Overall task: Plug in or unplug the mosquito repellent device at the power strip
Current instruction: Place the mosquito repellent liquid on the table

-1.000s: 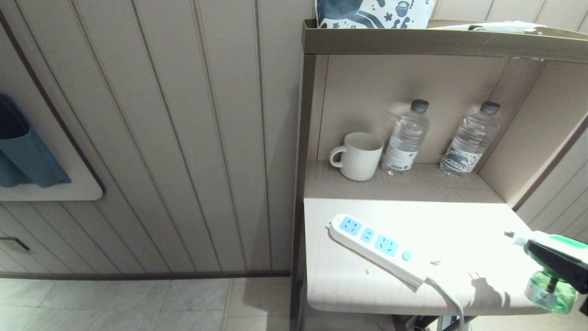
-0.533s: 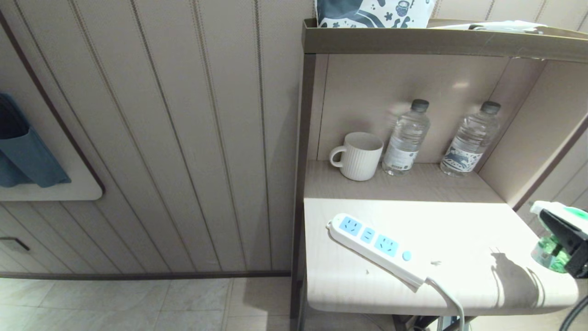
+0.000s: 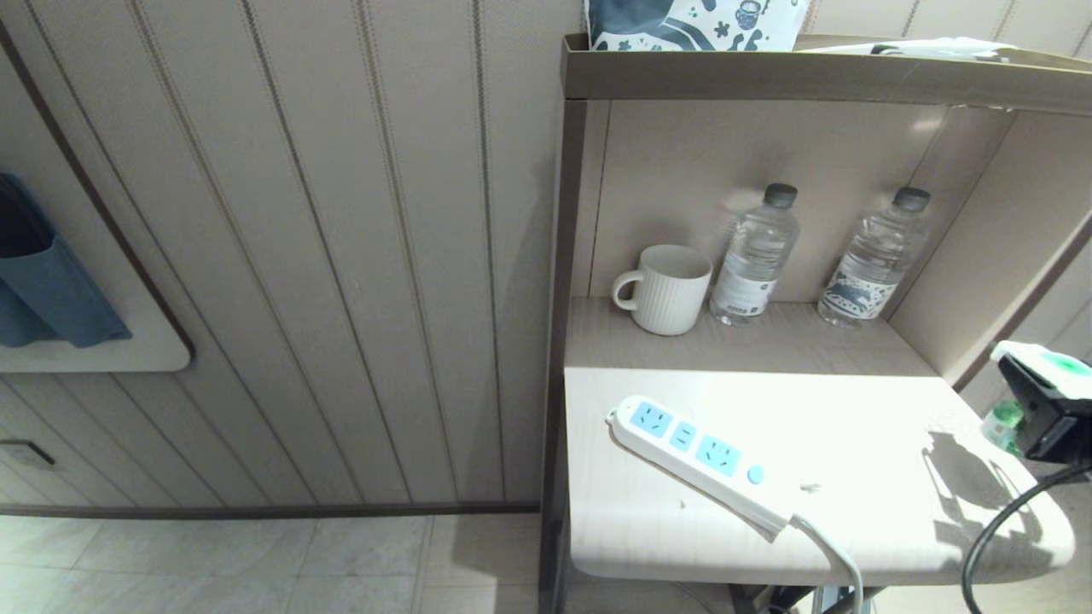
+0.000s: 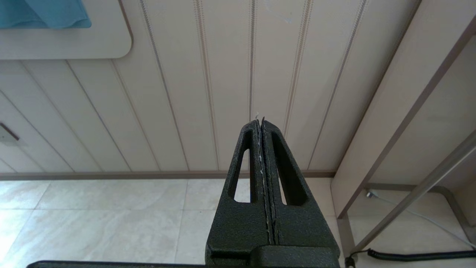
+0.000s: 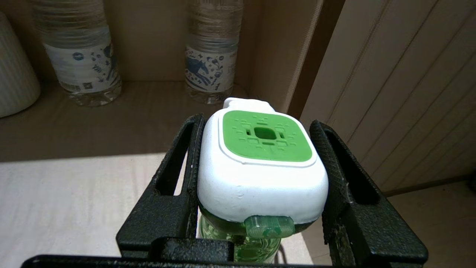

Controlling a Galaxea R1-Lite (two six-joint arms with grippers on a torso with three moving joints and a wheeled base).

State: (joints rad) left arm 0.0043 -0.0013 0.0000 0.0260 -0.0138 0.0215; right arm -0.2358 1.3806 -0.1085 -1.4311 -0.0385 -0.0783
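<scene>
The wall of ribbed panels filled the left half of the head view, with tiled floor below it. To its right stood the shelf unit, with a pale table at the front and a recessed ledge behind.

On the ledge stood 1 white ribbed mug and 2 clear water bottles, 1 just beside the mug and 1 further right, all upright.

The strip lay flat on the table, running diagonally, with 3 light-blue socket faces, 1 round button and a white cord dropping over the front edge. All 3 sockets were vacant.

My right gripper hung at the table's right edge, well apart from the strip. Its 2 black jaws were clamped on the white body of the device, 1 jaw on each side. The device sat upright, green vent face up, with its greenish bottle hanging below between the jaws.

My left gripper was parked away from the table, aimed at the wall and floor, its 2 fingers pressed together with nothing between them.
</scene>
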